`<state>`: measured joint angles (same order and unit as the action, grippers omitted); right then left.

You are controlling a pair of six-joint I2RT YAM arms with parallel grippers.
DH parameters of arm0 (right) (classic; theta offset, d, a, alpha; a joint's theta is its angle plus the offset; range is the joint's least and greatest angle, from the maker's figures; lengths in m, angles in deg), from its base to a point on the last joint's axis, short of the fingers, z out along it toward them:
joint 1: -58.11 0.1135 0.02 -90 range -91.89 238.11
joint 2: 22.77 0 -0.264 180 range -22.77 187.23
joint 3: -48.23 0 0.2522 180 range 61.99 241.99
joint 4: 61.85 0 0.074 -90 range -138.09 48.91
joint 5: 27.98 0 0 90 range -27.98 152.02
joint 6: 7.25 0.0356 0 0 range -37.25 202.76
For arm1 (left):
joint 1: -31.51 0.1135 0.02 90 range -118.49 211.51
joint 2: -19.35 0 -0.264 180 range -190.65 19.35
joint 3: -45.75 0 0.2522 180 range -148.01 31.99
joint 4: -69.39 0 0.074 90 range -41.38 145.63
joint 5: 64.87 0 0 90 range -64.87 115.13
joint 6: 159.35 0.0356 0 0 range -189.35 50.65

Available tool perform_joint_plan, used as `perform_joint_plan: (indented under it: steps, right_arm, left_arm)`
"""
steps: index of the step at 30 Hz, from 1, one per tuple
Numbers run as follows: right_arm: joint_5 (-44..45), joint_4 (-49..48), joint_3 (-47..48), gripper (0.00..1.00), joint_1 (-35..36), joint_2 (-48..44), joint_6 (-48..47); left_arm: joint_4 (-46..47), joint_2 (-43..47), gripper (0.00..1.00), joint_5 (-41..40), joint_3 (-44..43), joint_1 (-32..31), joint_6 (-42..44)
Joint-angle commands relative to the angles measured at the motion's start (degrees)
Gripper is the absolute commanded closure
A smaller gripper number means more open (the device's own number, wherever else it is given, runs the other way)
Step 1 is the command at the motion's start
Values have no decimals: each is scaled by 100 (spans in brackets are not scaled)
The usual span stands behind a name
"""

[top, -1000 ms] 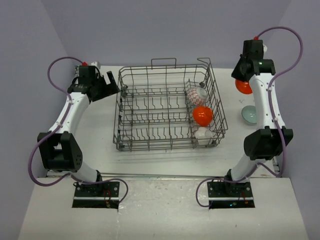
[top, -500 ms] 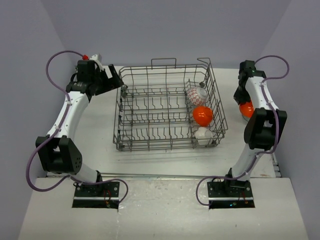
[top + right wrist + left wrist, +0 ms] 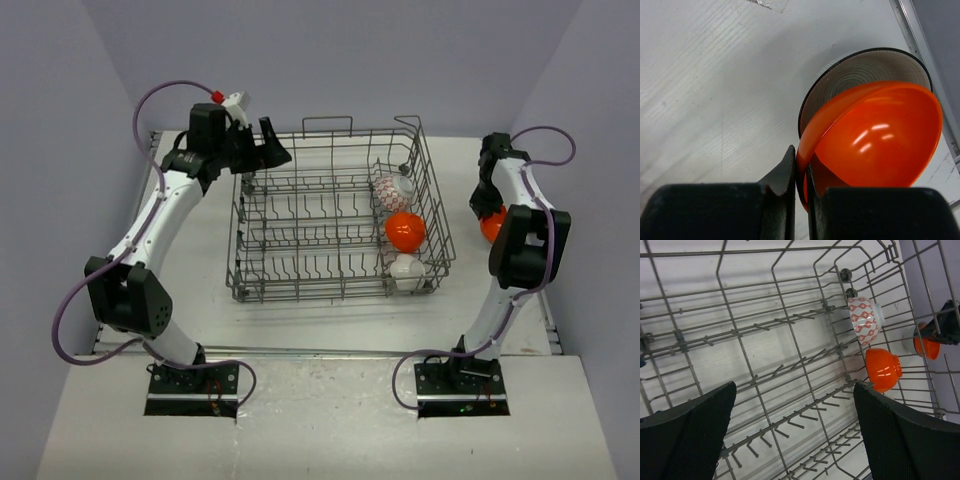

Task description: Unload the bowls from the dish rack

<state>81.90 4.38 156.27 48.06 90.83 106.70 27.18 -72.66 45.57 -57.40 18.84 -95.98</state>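
Observation:
The grey wire dish rack [image 3: 335, 215] stands mid-table. In its right end sit a white bowl with red pattern [image 3: 392, 187], an orange bowl [image 3: 405, 231] and a plain white bowl [image 3: 405, 268]. My right gripper [image 3: 487, 205] is shut on the rim of a second orange bowl [image 3: 880, 135], held tilted in the speckled bowl [image 3: 865, 67] on the table right of the rack. My left gripper [image 3: 275, 150] is open and empty above the rack's far left corner. Its wrist view shows the rack [image 3: 825, 305], the patterned bowl [image 3: 865, 320] and the orange bowl [image 3: 882, 370].
The rack's loop handle [image 3: 327, 122] rises at its far side. Purple walls close in behind and on both sides. A metal strip [image 3: 545, 320] runs along the table's right edge, close to the speckled bowl.
My right arm has lowered the orange bowl onto the speckled bowl on the table. My left arm has swung right, from the table's far left to the rack's far left corner.

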Motion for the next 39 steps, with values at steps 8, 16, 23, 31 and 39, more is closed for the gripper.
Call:
perform_joint_plan:
  steps: [8,16,23,31,39]
  right_arm:
    - [-1,-219,-173,87,-33,136,49]
    - [77,-228,-182,67,-68,31,58]
    - [-1,-219,-261,53,-77,-460,66]
    - [-431,-70,-182,39,-68,-1286,93]
    - [-1740,-26,-68,37,107,-2377,93]
  left_arm:
    - [-143,-897,3,126,-799,-702,-237]
    - [-372,-1477,4,231,-1327,-1097,-237]
    - [-346,-1812,6,442,-1678,-1414,-307]
    - [40,-2005,9,697,-1767,-1739,-685]
    - [1648,-1961,10,733,-950,-1950,-2185]
